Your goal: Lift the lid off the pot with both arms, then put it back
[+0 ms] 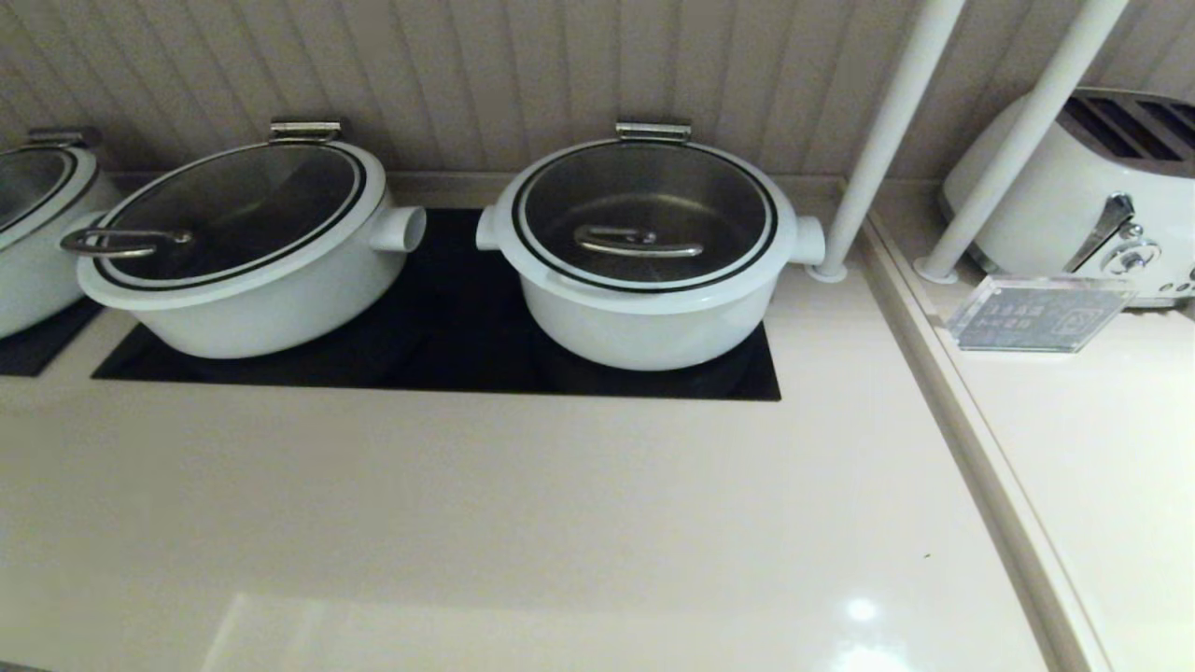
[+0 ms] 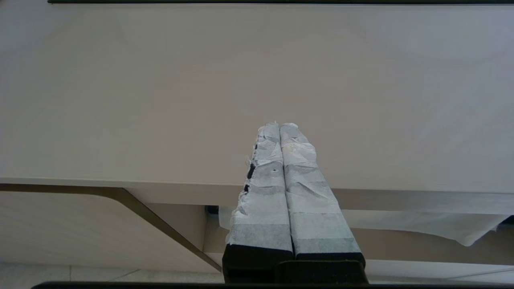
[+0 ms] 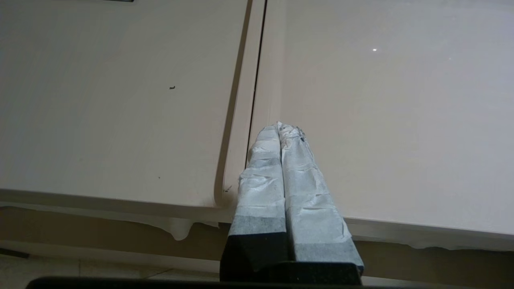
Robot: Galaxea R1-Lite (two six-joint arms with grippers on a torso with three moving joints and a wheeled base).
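Pot, round white with stubby side handles (image 1: 644, 317): centre-right of the head frame, on a black rectangular cooktop panel (image 1: 448, 345) set in the beige glossy tabletop (image 1: 523, 523). Round glass lid with white rim and steel bar handle (image 1: 644, 210) seated on it. Left gripper (image 2: 280, 125) and right gripper (image 3: 280, 125): tape-wrapped fingers pressed together, grasping nothing, over the tabletop's near edge.

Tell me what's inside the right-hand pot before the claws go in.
Through the closed glass lid only the steel inside of the pot shows, with no contents visible. The bar handle and reflections hide part of the bottom.
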